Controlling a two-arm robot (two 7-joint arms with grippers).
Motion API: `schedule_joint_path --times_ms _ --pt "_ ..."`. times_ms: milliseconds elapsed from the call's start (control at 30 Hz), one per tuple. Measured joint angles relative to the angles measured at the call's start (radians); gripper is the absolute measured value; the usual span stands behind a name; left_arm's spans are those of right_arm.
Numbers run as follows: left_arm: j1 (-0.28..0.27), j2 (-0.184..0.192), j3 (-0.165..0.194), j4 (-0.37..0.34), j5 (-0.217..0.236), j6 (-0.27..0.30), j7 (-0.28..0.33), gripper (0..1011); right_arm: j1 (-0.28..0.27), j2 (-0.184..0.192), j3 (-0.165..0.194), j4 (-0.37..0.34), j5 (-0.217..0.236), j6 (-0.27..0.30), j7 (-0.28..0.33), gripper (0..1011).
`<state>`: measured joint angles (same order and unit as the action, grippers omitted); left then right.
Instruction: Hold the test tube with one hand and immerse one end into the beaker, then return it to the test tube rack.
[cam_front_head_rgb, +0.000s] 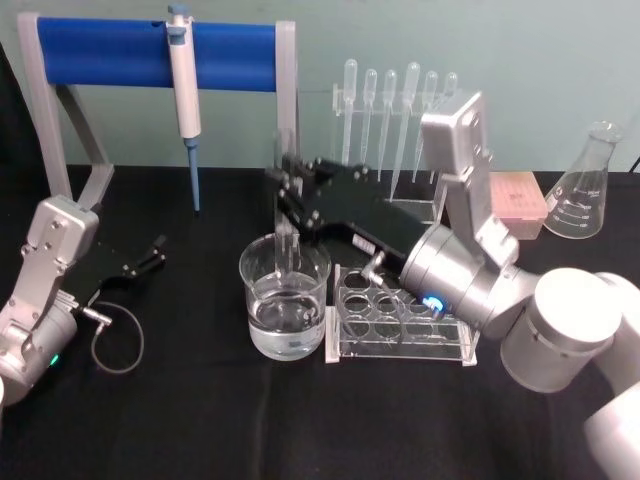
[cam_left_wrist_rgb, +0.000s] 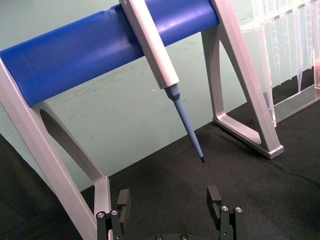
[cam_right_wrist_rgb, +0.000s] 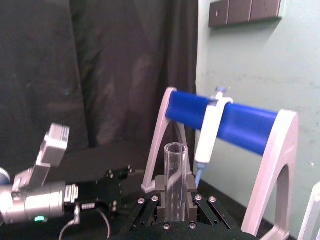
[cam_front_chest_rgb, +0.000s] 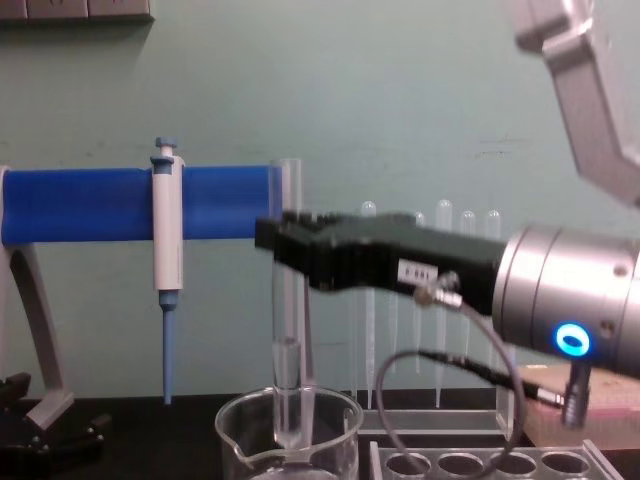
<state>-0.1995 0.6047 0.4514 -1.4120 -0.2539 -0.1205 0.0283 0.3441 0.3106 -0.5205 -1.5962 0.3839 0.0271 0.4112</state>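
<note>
Right gripper clenches the upright test tube, lower end in the beaker, probably wetted; rack just right; left gripper released, idle.

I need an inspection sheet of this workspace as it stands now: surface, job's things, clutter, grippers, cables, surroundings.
Surface: table, covered in black cloth.
Job's things: test tube upright, lower end inside the beaker, which holds water; rack beside the beaker.
Clutter: pipettor hanging on a blue stand; pipettes at the back; flask and pink box at rear right.
Grippers: right gripper shut on the test tube above the beaker; left gripper open, idle at the table's left.
Cables: looped cable by the left arm; second cable at the right wrist.
Surroundings: green wall behind; black curtain beside it, dark boxes high on the wall.
</note>
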Motion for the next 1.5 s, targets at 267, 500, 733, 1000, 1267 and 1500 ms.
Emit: schedule_joint_path --times_ms 267,500,733,1000,1267,1500 --pt "0.0 0.0 0.0 0.0 0.0 0.0 0.0 1000 -0.031 -0.014 -0.007 0.047 -0.035 -0.036 -0.001 225" --pt "0.0 0.0 0.0 0.0 0.0 0.0 0.0 1000 -0.044 -0.032 -0.003 0.1 -0.053 -0.062 0.005 226" --pt "0.0 0.0 0.0 0.0 0.0 0.0 0.0 1000 -0.058 -0.041 0.009 0.116 -0.063 -0.069 0.008 226" --pt "0.0 0.0 0.0 0.0 0.0 0.0 0.0 1000 -0.064 -0.042 0.015 0.109 -0.064 -0.069 0.008 226" --pt "0.0 0.0 0.0 0.0 0.0 0.0 0.0 1000 -0.063 -0.042 0.014 0.11 -0.064 -0.069 0.008 225" --pt "0.0 0.0 0.0 0.0 0.0 0.0 0.0 1000 -0.062 -0.042 0.013 0.111 -0.063 -0.068 0.008 226"
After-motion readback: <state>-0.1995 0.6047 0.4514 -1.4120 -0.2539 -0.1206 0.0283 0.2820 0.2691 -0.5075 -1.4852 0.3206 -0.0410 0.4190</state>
